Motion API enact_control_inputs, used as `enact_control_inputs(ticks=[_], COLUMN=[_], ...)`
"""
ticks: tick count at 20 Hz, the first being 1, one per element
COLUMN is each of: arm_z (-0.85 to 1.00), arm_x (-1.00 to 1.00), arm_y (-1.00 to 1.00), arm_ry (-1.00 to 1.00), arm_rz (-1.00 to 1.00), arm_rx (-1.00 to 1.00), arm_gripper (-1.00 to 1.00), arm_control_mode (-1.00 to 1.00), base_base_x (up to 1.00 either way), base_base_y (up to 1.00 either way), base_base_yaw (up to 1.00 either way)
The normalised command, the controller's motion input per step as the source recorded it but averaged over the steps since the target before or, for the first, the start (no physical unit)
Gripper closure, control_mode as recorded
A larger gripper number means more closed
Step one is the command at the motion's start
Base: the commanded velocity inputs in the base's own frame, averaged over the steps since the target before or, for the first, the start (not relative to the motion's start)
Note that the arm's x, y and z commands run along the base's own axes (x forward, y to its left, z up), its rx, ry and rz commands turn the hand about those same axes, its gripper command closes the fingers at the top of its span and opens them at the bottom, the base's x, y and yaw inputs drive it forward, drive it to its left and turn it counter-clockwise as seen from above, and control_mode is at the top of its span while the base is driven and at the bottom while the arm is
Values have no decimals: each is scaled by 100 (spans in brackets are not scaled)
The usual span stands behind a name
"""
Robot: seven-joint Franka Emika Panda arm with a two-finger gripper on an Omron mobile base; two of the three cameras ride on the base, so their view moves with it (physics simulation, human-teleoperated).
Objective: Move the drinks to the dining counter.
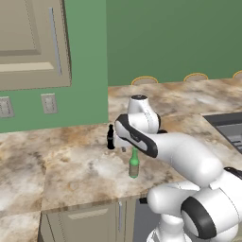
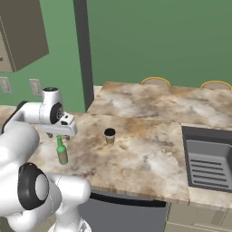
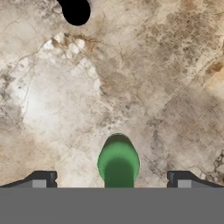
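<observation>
Three drinks are waiting on the kitchen counter; none is standing on the dining counter yet.
Gripper is hanging wide open over the green bottle, with black bottle and cup nearby.

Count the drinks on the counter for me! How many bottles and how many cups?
Green bottle: 1
Black bottle: 1
Paper cup: 1
Total: 3 drinks, all standing on the marbled counter.
</observation>
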Motion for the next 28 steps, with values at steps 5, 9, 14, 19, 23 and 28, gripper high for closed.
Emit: enact_control_inputs(ticks=[5,9,14,19,23,28], arm_z=[-5,-12,-10,-1,0,0], arm_x=[0,0,0,0,-6,-14], arm_y=[-13,-4,0,0,0,4], arm_ry=[0,0,3,1,0,0], arm_rz=[0,0,0,0,0,0], arm_rx=[0,0,0,0,0,0], arm_gripper=[-100,-100,-100,-100,-100,-100], arm_control_mode=[-100,-100,-100,-100,-100,-100], base_base_x=[0,0,0,0,0,0], base_base_y=[0,0,0,0,0,0], base_base_yaw=[0,0,0,0,0,0])
